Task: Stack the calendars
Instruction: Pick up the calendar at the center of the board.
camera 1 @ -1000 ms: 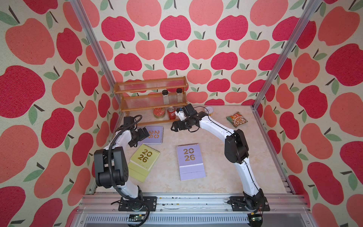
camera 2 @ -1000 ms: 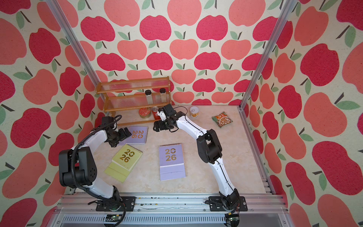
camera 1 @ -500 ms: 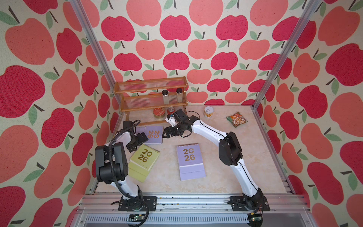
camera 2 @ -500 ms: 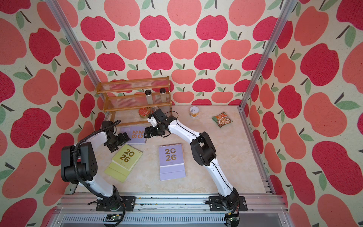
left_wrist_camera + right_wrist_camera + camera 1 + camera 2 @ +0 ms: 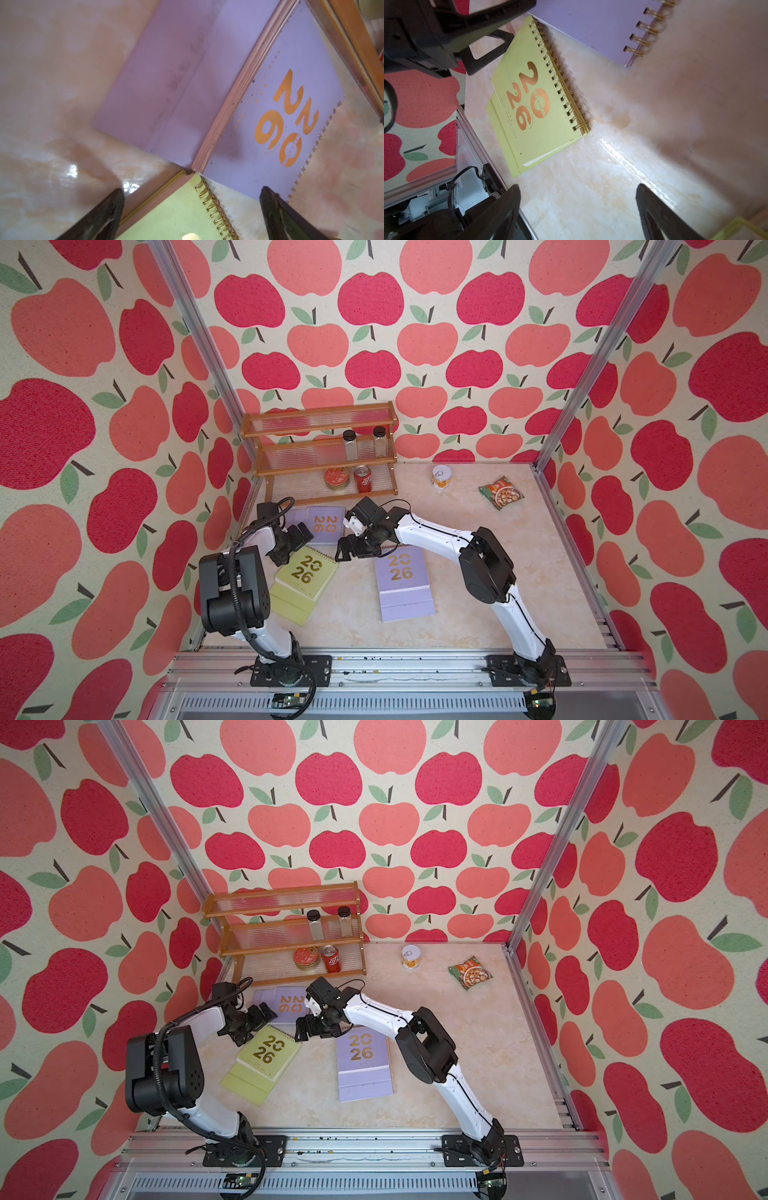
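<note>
Wallpaper (image 5: pixel 370 298) of red apples rings a glossy marbled worktop (image 5: pixel 536 539). Flat on it: lilac calendar (image 5: pixel 326 524) by back-left rack (image 5: pixel 324 467), yellow-green calendar (image 5: pixel 305 576) at left edge, 2nd lilac calendar (image 5: pixel 401 580) mid. Fingers apart, nothing held: left gripper (image 5: pixel 293 549), right gripper (image 5: pixel 347 549).

You can read gold "20 26" on three covers in both top views: the yellow-green calendar (image 5: pixel 308 572) at nine o'clock from the table's middle, the far lilac calendar (image 5: pixel 325 524) at ten o'clock, and the near lilac calendar (image 5: pixel 401 572) just toward six o'clock. In the right wrist view, the yellow-green cover's zero carries the word "CALENDAR". White lettering on the red can (image 5: pixel 362 485) at eleven o'clock and print on the snack packet (image 5: pixel 500 493) at two o'clock are too small to read.
</note>
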{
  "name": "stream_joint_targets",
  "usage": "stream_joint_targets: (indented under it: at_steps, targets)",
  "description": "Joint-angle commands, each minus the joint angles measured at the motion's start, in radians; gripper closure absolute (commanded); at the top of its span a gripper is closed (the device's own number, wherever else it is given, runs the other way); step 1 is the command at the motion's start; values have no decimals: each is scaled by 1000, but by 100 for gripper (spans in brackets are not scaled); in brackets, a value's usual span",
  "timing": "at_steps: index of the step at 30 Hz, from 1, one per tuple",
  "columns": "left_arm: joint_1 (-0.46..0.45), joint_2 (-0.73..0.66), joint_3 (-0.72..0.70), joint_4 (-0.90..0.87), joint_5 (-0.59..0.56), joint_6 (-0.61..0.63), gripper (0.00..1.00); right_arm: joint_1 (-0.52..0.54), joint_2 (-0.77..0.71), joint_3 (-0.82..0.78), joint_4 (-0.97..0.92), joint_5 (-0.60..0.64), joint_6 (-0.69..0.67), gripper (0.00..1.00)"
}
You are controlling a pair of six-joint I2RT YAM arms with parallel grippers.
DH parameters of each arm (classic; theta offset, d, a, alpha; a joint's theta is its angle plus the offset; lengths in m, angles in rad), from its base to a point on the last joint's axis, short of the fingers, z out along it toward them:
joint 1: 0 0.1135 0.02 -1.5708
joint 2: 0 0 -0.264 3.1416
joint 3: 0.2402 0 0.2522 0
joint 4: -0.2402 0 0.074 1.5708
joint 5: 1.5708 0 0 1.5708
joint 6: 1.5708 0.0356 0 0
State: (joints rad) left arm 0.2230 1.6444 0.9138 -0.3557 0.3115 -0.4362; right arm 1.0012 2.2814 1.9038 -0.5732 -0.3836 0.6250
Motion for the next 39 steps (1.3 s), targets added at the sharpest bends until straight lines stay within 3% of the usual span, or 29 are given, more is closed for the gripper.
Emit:
stream_joint_targets:
  at_steps: [1,7,21,27,39]
  targets:
    - [1,1,-45,20,47,-25,0,6,-32,-11,9,-66,53,12]
    - [6,-25,-43,4,46,-29,0,36,10,14,1,-129,83,11]
    - [43,-42,-59,30,71,-61,0,114,86,113,-53,27,253,9]
    - [56,-44,-61,39,95,-61,0,137,134,130,-27,51,351,9]
    - [68,-29,-70,51,133,-65,0,143,228,219,2,41,411,10]
